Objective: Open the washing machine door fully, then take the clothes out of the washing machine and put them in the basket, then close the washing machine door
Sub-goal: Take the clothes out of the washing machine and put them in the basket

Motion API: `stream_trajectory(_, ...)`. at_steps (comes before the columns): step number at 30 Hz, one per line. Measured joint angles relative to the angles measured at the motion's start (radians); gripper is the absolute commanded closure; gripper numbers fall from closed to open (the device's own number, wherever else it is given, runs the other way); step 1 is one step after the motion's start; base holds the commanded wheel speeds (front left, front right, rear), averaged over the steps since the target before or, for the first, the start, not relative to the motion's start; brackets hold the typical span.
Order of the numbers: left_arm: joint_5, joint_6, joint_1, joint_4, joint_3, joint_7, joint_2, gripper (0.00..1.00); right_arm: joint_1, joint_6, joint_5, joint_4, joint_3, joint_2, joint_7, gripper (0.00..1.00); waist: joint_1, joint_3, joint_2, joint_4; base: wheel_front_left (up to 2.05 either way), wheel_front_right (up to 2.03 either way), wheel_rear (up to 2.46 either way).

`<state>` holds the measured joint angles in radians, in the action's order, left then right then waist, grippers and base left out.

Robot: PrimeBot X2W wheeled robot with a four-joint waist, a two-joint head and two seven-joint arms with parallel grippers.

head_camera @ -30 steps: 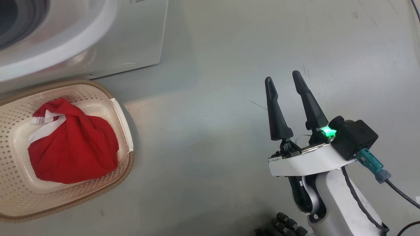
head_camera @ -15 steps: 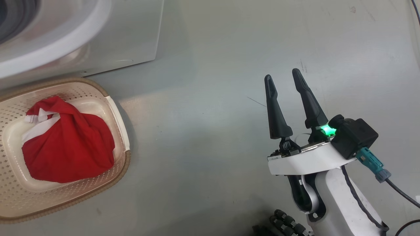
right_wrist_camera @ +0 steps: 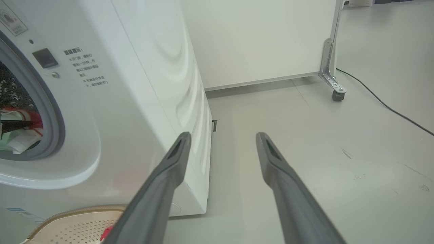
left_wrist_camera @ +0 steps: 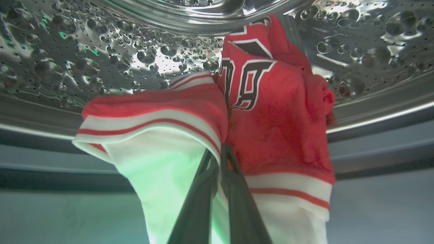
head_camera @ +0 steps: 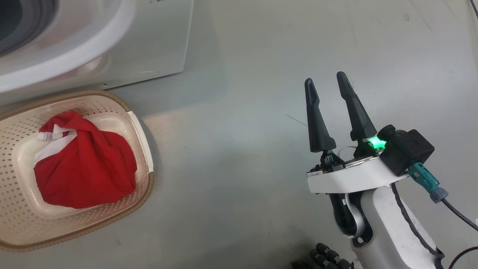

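I've got my left hand (left_wrist_camera: pixel 218 153) pinched tight on the hem of the red jersey with navy numbers (left_wrist_camera: pixel 278 112) inside the washer's perforated steel drum (left_wrist_camera: pixel 84 67), right hand (head_camera: pixel 324 77) spread over the grey floor (head_camera: pixel 242 112), plain red garment (head_camera: pixel 89 172) lying in the cream perforated plastic basket (head_camera: pixel 22 220)

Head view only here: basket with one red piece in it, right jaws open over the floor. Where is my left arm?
Observer: Inside the drum. In the left wrist view the left jaws are shut on a fold of a jersey.
Operator: What does that jersey look like?
Observer: Red, with dark white-edged numbers and white striped trim.
Operator: Anything ahead of the right arm?
Observer: In the right wrist view the washer stands to its left. Ahead, a cable lies on the floor beside a panel's castor.
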<state>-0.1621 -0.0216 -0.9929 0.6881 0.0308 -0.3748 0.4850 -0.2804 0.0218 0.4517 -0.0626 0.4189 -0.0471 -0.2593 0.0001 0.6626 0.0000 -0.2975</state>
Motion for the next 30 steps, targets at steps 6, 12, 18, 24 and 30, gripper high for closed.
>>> stream_trajectory(6,-0.012,0.009,0.000,0.013,0.000,0.078,-0.030,1.00,0.000,0.000,-0.005,0.011,-0.021,0.000,0.000,0.00,0.0000,-0.030,0.0000,0.012,0.00,0.00,0.00)
stream_trajectory(12,-0.047,0.030,0.018,0.016,0.002,0.173,-0.081,1.00,-0.001,-0.002,-0.020,0.030,-0.039,0.000,0.000,0.00,0.0000,-0.071,0.0000,0.031,0.00,0.00,0.00)
stream_trajectory(18,-0.061,0.064,0.066,0.029,0.009,0.265,-0.120,1.00,0.000,-0.011,-0.032,0.051,-0.054,0.000,0.000,0.00,0.0000,-0.121,0.0000,0.055,0.00,0.00,0.00)
stream_trajectory(24,-0.067,0.094,0.115,0.043,0.021,0.355,-0.145,1.00,0.007,-0.020,-0.043,0.073,-0.074,-0.001,0.000,0.00,0.0000,-0.178,0.0000,0.081,0.00,0.00,0.00)
stream_trajectory(30,-0.080,0.115,0.185,0.051,0.037,0.446,-0.163,1.00,0.042,-0.032,-0.050,0.095,-0.088,-0.002,0.000,0.00,0.0000,-0.248,0.0000,0.112,0.00,0.00,0.00)
